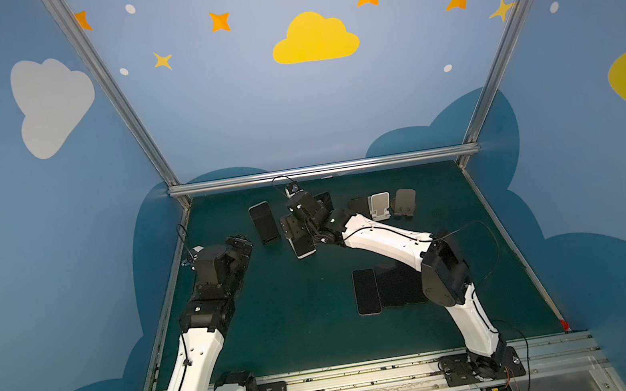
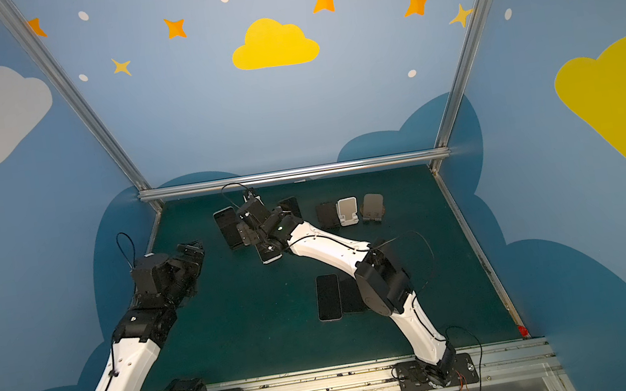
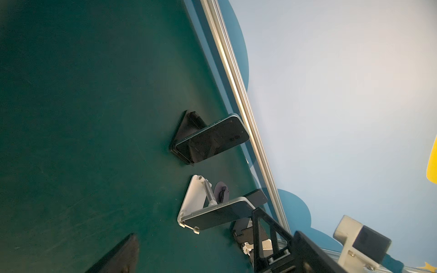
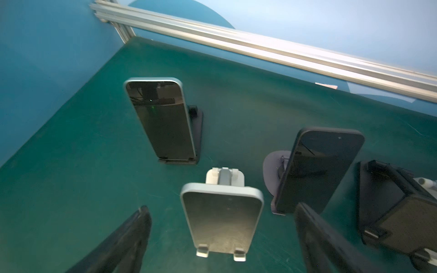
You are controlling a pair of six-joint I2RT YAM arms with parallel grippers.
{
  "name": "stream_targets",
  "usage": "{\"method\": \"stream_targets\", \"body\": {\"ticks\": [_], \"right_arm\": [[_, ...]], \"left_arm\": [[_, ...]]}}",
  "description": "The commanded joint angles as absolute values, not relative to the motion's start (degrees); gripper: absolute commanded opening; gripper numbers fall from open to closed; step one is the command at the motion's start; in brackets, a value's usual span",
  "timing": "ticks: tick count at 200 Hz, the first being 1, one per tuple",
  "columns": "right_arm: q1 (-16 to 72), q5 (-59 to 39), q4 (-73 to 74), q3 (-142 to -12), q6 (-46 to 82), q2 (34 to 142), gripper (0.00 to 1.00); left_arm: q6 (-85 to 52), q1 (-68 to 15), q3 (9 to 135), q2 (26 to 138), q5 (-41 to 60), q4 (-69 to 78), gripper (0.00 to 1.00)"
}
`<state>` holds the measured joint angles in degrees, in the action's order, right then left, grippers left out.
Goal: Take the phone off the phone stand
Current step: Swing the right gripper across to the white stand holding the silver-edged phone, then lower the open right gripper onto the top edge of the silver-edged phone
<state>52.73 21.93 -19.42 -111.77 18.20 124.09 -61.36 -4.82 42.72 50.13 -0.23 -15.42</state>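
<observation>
Directly beneath the right pincer (image 4: pixel 222 206), the silver-framed slab phone with a dark glass screen (image 4: pixel 222 224) leans back on its white plastic folding stand (image 4: pixel 224 176), its foot caught in the stand's two small lip hooks. The pincer's jaws stand wide apart and hold nothing. Its black fingers (image 4: pixel 132 236) flank the phone's two long edges without touching them. The phone's long axis rises from the hooks up and away toward the aluminium back rail (image 4: pixel 260 45), so a lift along that slope would probably clear the hooks.

The left pincer (image 1: pixel 240 244), likewise spread and empty, hangs well apart near the left edge of the green counter (image 1: pixel 280 327); the right arm is plainly nearer.

Room is tight sideways. A blue-edged phone on a black stand (image 4: pixel 163 120) stands on one flank, and a dark phone on a round-based purple stand (image 4: pixel 316 170) is just beside the other. Open counter lies toward the robot, short of three black phones lying flat (image 1: pixel 366 291).
</observation>
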Motion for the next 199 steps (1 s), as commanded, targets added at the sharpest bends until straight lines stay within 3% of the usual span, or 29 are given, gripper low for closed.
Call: {"method": "stream_targets", "body": {"ticks": [1,59,113,165,199], "right_arm": [[51.08,18.33,-19.88,-113.46,19.93,125.47,0.95],[50.47,14.82,-14.22,-110.74,17.35,124.63,0.95],[48.22,8.73,-19.77,-117.62,16.44,128.80,0.95],[48.25,12.27,-18.25,-116.94,16.74,129.81,0.94],[48.42,9.10,-15.79,-116.48,17.07,130.78,0.92]], "left_arm": [[-60.58,-4.33,42.98,50.67,0.18,-15.53,1.00],[-59.41,-4.32,43.55,53.46,2.86,-14.96,1.00],[-60.68,-4.31,42.00,52.78,4.65,-12.51,1.00],[-61.00,-4.37,42.36,55.62,7.10,-12.38,1.00],[-61.47,-4.37,42.03,55.99,8.08,-11.64,1.00]]}}
